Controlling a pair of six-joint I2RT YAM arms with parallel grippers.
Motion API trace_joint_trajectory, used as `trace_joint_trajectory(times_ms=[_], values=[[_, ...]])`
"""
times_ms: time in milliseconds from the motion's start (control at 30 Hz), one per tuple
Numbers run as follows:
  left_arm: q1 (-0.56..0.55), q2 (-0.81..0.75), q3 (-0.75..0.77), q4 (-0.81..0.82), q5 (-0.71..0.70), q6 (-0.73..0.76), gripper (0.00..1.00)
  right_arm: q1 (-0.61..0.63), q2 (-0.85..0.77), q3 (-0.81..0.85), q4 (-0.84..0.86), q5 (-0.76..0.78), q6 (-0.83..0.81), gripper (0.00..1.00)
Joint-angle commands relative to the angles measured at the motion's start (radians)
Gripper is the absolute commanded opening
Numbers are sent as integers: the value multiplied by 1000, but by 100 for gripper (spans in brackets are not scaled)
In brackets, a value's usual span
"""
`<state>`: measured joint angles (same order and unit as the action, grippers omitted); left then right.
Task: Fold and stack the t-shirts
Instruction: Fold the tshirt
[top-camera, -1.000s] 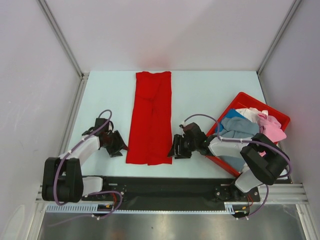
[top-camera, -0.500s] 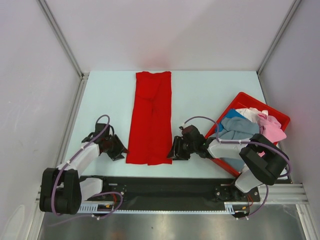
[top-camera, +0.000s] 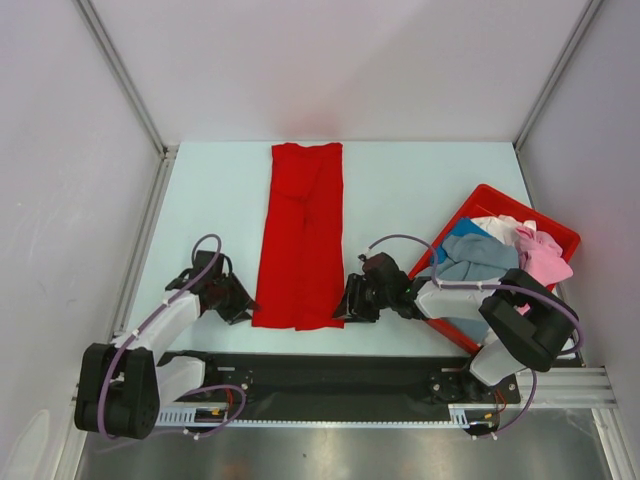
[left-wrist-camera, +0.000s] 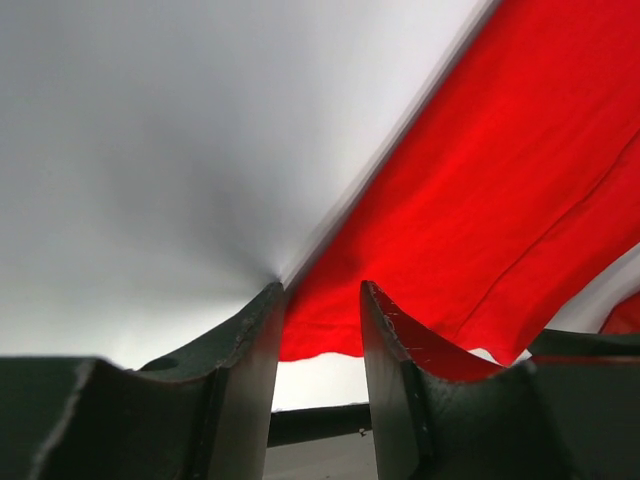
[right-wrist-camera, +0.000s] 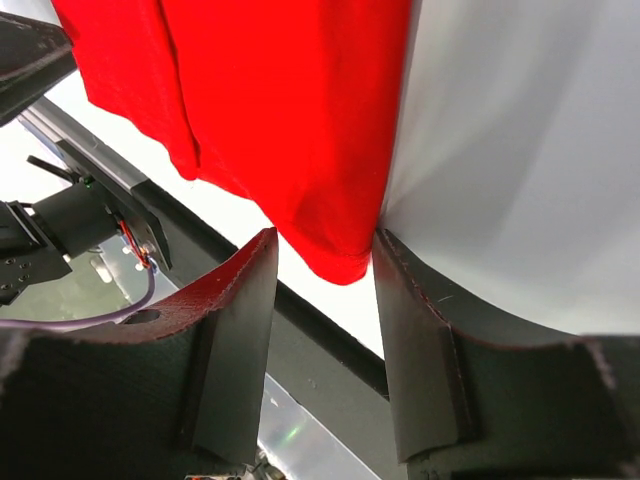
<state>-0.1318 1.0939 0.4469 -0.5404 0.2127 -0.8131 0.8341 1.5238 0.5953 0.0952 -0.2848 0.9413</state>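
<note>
**Step in hand.** First lengthwise fold looks done. The large bright red cloth t-shirt (top-camera: 303, 230) lies flat on the pale table (top-camera: 420, 190) as a long narrow strip, left of the rigid red plastic rectangular bin (top-camera: 500, 197). It runs from the far edge towards the arm bases. My read is that this is the set-up for the crosswise fold, with both arms at the strip's near hem.

**Remaining stock.** In the bin are a grey-blue shirt (top-camera: 480, 255), a pink one (top-camera: 543, 255), a white one (top-camera: 497, 228) and a sliver of blue (top-camera: 462, 230), all unfolded. No stack has been started.

**Arm pose.**
- Both arms are low, with forearms stretched nearly flat over the table and wrists turned inward.
- The right gripper (top-camera: 350, 300) sits between the bin and the strip's near corner on that side.
- The left gripper (top-camera: 240, 302) is at the opposite near corner, on the side away from the bin.

**Fingers.**
- Both pairs stand apart at a moderate gap, with nothing pinched.
- In the left wrist view, the hem edge lies just past the dark fingers (left-wrist-camera: 250, 370), with red showing through the gap.
- In the right wrist view, the corner tip sits between the fingers (right-wrist-camera: 235, 340), level with their tips. I cannot tell whether it touches them.

**Next move calls for.**
- Get a fingertip under each corner and close on both layers.
- Lift evenly and carry the hem away from the bases.
- Risks are catching only the top layer, or unequal lift skewing the strip.
</note>
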Motion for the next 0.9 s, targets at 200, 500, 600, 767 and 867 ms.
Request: trace_joint_trajectory(times_ms=[200,500,600,767,867], values=[[-14,3,-48,-4,-30,-24,10,-9,12,-29,17,48,-10,37],[-14,-90,-4,-12,-4,-1,0,-15,-29,1,21,27,-127,0],[-14,-129,62,-15,5,9,0,-36,-66,26,26,24,-166,0],[-14,-33,199,-15,11,52,0,-121,-57,127,-15,-34,-214,0],[-14,59,295,13,7,74,0,-182,11,228,-41,-76,-249,0]])
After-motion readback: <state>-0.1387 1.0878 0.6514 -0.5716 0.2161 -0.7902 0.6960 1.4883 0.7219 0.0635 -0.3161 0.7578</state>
